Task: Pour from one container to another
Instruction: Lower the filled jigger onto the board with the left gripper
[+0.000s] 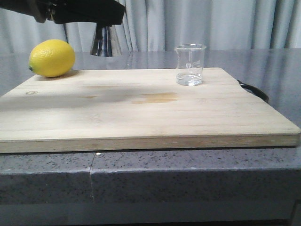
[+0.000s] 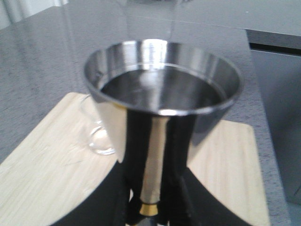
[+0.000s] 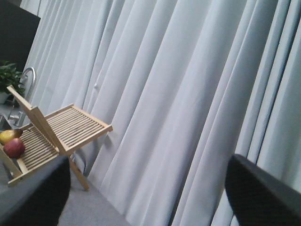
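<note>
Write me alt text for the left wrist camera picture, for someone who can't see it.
A shiny steel jigger fills the view, held upright at its gold-banded waist by the left gripper, its upper cup showing a dark inside. Below lies a wooden cutting board on a grey counter, with a clear glass beaker partly hidden behind the jigger.

Left pincer (image 1: 104, 23) raised over worktop, left of centre, clamped on jigger (image 1: 105, 41). Right pincer (image 3: 148, 193) spread wide, aimed away.

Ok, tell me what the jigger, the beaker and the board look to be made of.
Jigger: polished steel by its mirror reflections, with a gold-coloured band. Beaker: clear glass, probably; see-through with printed markings. Board: pale wood, visible grain, matte.
</note>
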Motion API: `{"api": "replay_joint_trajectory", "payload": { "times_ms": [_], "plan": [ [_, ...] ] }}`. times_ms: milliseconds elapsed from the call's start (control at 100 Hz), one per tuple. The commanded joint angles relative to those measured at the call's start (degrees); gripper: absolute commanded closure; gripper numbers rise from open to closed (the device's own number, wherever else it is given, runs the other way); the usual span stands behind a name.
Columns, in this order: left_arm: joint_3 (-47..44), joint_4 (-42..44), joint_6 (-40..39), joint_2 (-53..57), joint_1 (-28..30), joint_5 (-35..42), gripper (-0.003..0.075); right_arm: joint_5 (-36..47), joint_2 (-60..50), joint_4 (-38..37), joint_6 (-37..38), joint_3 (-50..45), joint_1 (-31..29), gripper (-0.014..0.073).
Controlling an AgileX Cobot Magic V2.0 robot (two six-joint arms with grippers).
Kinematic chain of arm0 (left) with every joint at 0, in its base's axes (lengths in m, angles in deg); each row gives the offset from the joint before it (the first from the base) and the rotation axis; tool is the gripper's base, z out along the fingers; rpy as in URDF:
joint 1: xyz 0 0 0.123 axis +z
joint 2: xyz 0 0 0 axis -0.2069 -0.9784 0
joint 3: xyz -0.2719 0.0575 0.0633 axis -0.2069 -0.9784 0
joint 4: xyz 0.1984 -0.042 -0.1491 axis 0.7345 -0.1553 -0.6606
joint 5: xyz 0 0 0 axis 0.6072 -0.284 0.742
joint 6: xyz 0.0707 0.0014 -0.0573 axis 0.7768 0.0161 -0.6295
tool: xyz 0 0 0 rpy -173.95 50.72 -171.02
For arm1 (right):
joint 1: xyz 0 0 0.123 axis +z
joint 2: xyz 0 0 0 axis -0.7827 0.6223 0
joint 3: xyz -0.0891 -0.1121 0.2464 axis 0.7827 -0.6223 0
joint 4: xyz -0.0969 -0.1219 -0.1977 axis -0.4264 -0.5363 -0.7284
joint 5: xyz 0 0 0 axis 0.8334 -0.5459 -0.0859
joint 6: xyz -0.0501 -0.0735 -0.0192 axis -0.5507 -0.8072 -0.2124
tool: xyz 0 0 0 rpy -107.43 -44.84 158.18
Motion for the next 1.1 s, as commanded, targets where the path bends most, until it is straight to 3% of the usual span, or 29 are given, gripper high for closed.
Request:
{"api": "replay_joint_trajectory", "payload": {
  "times_ms": [0,450,1090],
  "plan": [
    [1.68,-6.52,1.44,1.28,1.49,-2.74,0.0739,1.84,-4.38,2.27,-0.50,1.94,-0.26,-0.0010],
    [-3.77,-14.76,10.79,-2.63,7.01,-5.70,0.0740,-3.93,-12.38,2.27,-0.50,1.94,-0.26,-0.0010],
    [-10.04,-15.53,17.37,-3.65,7.01,-3.64,0.0740,-5.63,-12.38,2.27,-0.50,1.94,-0.26,-0.0010]
  ]
}}
